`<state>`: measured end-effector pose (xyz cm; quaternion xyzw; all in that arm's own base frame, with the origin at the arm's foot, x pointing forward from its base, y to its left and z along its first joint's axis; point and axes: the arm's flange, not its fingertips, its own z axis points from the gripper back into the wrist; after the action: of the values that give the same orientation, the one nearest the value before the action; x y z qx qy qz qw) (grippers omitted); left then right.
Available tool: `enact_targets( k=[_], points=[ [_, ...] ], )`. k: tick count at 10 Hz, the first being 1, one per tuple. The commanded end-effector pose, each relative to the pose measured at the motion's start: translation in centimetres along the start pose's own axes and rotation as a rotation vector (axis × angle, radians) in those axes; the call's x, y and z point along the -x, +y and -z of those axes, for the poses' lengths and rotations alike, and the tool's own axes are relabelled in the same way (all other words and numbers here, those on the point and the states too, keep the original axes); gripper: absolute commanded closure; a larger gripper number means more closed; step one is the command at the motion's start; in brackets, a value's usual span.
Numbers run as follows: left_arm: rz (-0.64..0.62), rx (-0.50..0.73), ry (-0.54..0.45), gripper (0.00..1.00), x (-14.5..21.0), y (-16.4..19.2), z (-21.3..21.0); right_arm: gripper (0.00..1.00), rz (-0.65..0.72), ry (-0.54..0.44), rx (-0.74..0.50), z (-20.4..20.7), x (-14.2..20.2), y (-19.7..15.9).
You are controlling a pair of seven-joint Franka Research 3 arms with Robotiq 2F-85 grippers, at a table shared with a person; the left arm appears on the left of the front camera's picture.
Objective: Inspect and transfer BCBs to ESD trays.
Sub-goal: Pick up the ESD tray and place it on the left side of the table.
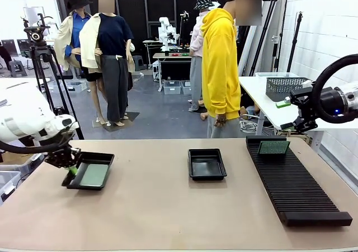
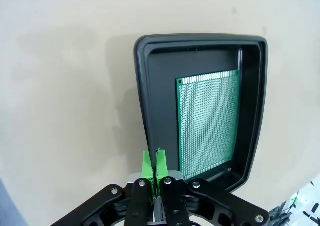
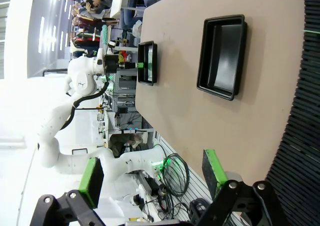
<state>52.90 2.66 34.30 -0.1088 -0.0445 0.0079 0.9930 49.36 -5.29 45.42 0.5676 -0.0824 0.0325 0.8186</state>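
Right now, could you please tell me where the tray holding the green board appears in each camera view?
Front view: the tray holding the green board sits lower left on the table, below the left arm.
Left wrist view: the tray fills the upper centre and right, the board lying inside.
Right wrist view: the tray is small, upper centre-left, at the table's far end.
Shared landmark: the shut left gripper at its rim.

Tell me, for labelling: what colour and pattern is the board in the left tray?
The board is green, finely dotted; best in left wrist view.
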Motion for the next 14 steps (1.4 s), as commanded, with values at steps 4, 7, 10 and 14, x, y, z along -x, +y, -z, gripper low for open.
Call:
enact_targets(
  k=[4, 7, 10, 14],
  points=[
    [-0.004, -0.012, 0.064, 1.00, -2.2, 6.7, -1.6, 0.00, 0.016, 0.001, 0.024, 0.2, 0.0, 0.3],
    [0.011, 0.018, 0.036, 1.00, -3.2, 7.7, -1.9, 0.00, 0.016, 0.001, 0.024, 0.2, 0.0, 0.3],
    [0.016, 0.031, 0.046, 1.00, -3.8, 8.0, -1.6, 0.00, 0.016, 0.001, 0.024, 0.2, 0.0, 0.3],
    [0.002, 0.016, 0.030, 0.40, -3.2, 7.5, -2.2, 0.00, 0.016, 0.001, 0.024, 0.2, 0.0, 0.3]
  ],
)
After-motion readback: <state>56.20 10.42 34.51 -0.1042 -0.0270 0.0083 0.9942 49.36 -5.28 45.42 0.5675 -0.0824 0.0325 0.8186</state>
